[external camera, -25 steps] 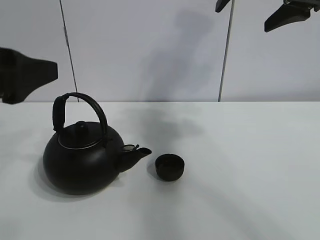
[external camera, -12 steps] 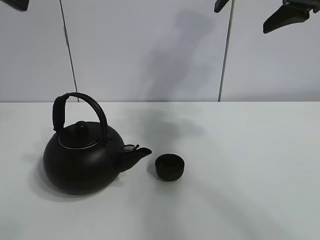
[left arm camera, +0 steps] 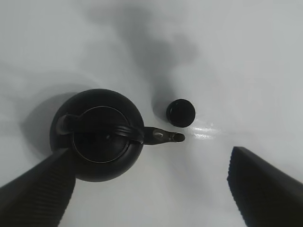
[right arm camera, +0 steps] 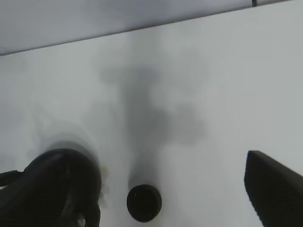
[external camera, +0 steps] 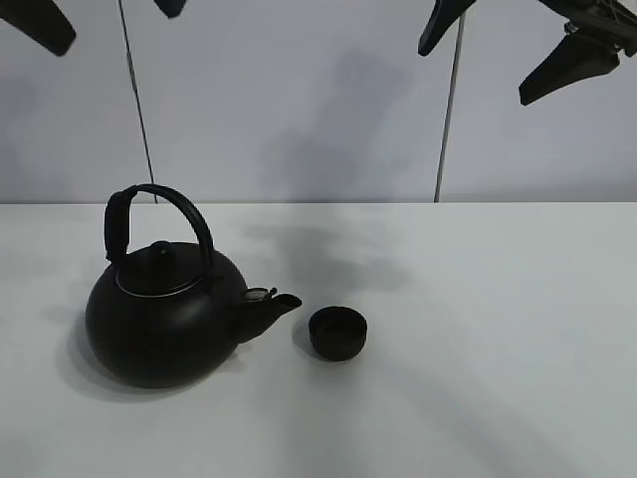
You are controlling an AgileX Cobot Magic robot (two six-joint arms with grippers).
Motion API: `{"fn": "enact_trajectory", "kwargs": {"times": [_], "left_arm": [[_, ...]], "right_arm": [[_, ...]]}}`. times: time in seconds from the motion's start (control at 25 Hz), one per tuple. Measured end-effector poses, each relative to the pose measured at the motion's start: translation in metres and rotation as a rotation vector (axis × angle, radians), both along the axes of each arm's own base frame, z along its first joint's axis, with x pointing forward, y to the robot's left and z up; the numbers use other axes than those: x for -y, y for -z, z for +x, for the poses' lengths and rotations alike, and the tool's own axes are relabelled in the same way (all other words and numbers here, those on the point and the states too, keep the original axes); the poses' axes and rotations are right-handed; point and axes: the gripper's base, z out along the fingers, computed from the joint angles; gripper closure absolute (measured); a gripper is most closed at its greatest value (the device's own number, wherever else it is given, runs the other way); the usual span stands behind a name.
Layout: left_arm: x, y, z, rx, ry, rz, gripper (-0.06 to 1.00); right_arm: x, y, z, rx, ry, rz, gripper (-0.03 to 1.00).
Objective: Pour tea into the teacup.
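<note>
The big round black kettle (external camera: 159, 319) with arched handle stands on the white table (external camera: 478, 378), left of centre, its spout pointing right. The tiny black teacup (external camera: 337, 333) stands upright just right of the spout, apart from it. My left gripper (external camera: 105, 12) is open and empty, high above the kettle. Its wrist view looks straight down on the kettle (left arm camera: 102, 135) and teacup (left arm camera: 181, 112) between its spread fingers (left arm camera: 265, 189). My right gripper (external camera: 508, 45) is open and empty, high above the table's right side. Its wrist view shows the teacup (right arm camera: 144, 202) and a dark blurred kettle (right arm camera: 57, 189).
A pale panelled wall (external camera: 299, 100) with dark vertical seams stands behind the table. Soft arm shadows fall on the table behind the teacup. Nothing else stands on the table in these views.
My left gripper has risen from mid-height at the left edge to the top of the exterior view. My right gripper has dropped slightly. Kettle and teacup have not moved.
</note>
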Motion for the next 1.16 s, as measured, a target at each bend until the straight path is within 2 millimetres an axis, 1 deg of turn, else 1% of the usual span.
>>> {"fn": "enact_trajectory", "kwargs": {"times": [0.12,0.16,0.24,0.44,1.16], "left_arm": [[0.008,0.015,0.017,-0.071,0.01,0.032,0.31],[0.01,0.021,0.02,-0.094,0.012,0.042,0.31],[0.011,0.026,0.022,-0.113,0.014,0.051,0.31],[0.011,0.025,0.023,-0.114,0.015,0.051,0.31],[0.011,0.025,0.023,-0.114,0.014,0.051,0.31]], "right_arm": [[-0.001,0.002,-0.003,-0.042,-0.013,0.002,0.27],[-0.001,0.003,-0.005,-0.057,-0.018,0.003,0.27],[-0.001,0.004,-0.006,-0.08,-0.025,0.003,0.27],[-0.002,0.005,-0.009,-0.111,-0.035,0.003,0.27],[-0.002,0.006,-0.01,-0.123,-0.039,0.003,0.27]]}}
